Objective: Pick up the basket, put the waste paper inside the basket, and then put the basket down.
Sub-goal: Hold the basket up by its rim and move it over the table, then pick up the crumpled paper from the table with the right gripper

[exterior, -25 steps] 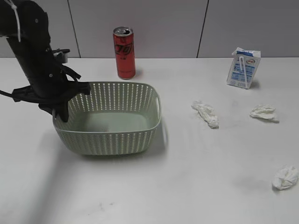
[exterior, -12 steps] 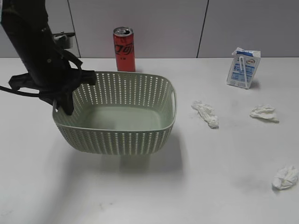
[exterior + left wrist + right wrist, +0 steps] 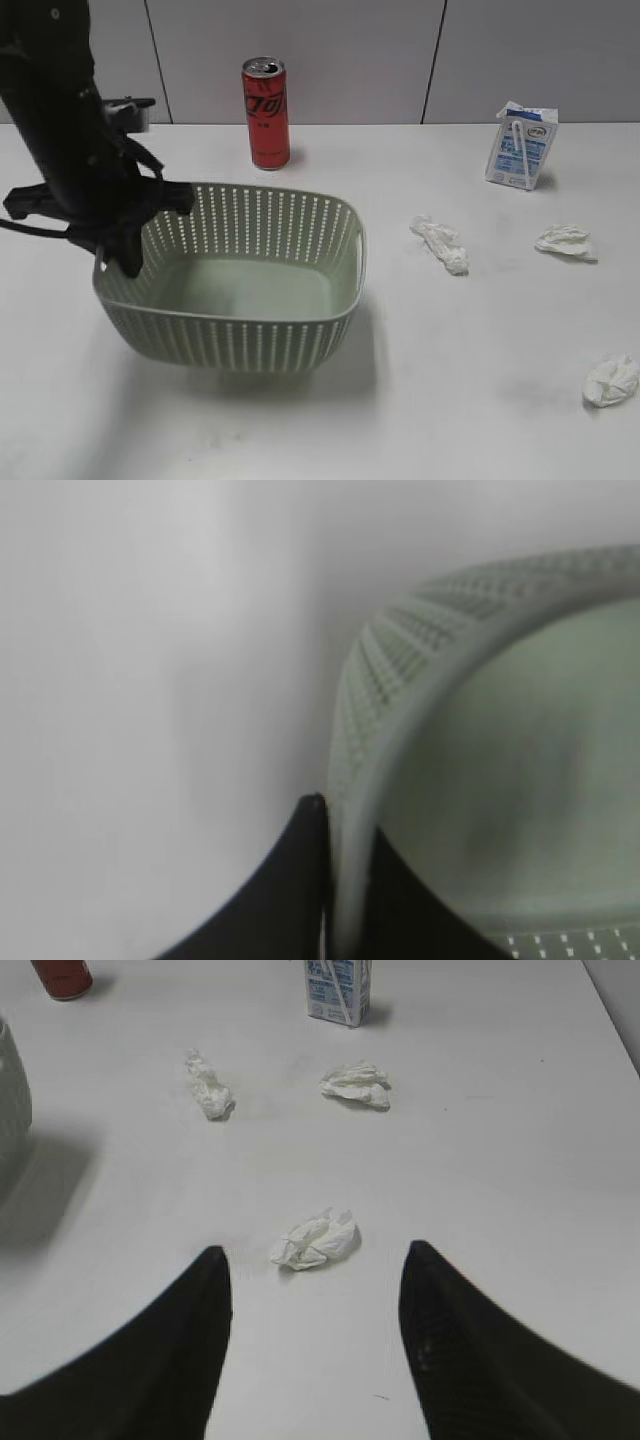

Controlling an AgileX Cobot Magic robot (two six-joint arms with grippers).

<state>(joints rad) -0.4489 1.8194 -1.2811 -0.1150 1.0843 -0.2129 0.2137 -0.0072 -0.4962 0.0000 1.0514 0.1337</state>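
Even, bright light falls from above on my white tabletop (image 3: pixel 300 430). The pale green perforated plastic basket (image 3: pixel 240 330) throws a soft shadow beneath and to its right. My left wrist view is badly blurred; the exterior and right wrist views stay sharp, without glare.

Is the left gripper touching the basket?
Touching. In the left wrist view the left gripper has a dark finger on each side of the basket rim, with no gap showing.
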